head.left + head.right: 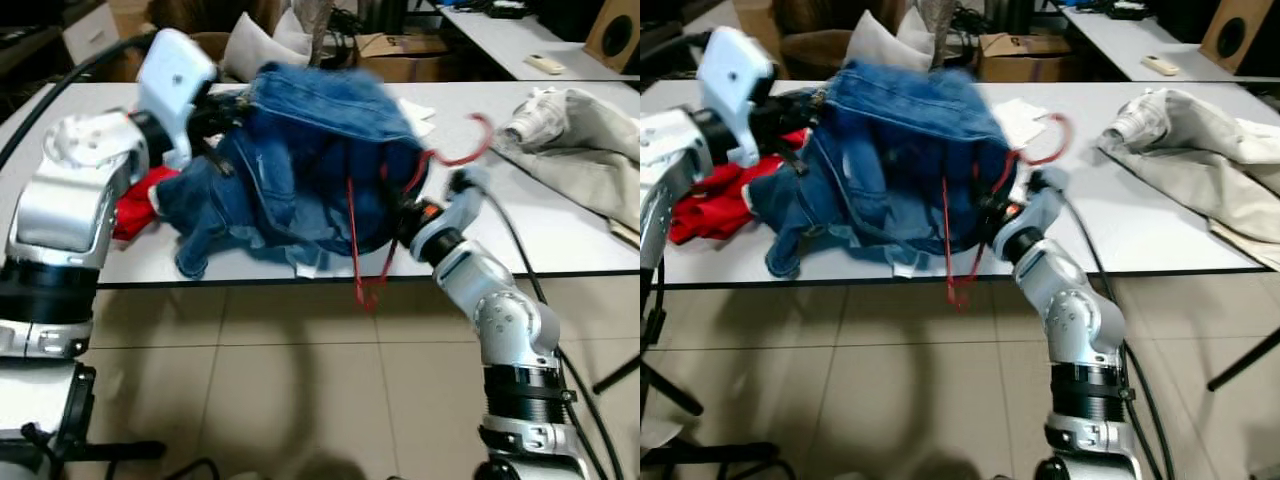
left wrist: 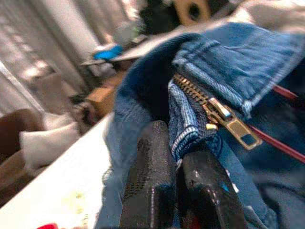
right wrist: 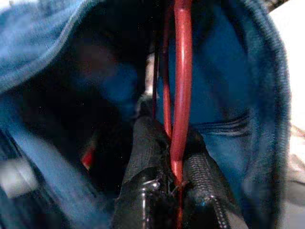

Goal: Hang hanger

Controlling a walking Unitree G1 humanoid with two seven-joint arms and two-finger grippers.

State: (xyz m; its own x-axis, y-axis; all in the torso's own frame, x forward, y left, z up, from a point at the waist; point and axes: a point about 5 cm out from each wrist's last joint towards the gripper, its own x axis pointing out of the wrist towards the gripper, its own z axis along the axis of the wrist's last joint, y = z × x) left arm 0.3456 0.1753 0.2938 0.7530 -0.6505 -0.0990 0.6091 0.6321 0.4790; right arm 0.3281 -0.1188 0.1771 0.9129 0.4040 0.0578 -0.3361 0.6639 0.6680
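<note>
- Blue denim jeans (image 1: 320, 160), bunched and lifted above the near edge of the long white table (image 1: 520, 210); image of the garment slightly blurred.
- Left gripper (image 2: 178, 164): the two black fingers are pressed together on a fold of denim at the fly, right beside the brass zipper pull (image 2: 236, 129). Hold is at the robot's-left side of the garment, raised above the tabletop.
- Right gripper (image 3: 177, 164): fingers closed around the thin red wire hanger (image 1: 365, 240); the red rod passes straight between the two fingertips. Gripper is tucked inside the jeans, dark denim on all sides of it.
- Hanger position: hook (image 1: 470, 140) sticks out of the jeans on the robot's-right side, above the table; lower wire hangs down past the table edge, in front of the tiled floor (image 1: 300, 380).
- Red cloth (image 1: 135, 210) lies on the table under the left arm, partly covered by the jeans.
- Beige crumpled garment (image 1: 580, 150) lies on the table's right part, well apart from the jeans.
- White paper sheet (image 1: 1020, 115) lies on the table just behind the jeans.
- Cardboard box (image 1: 1015, 55) stands behind the table.
</note>
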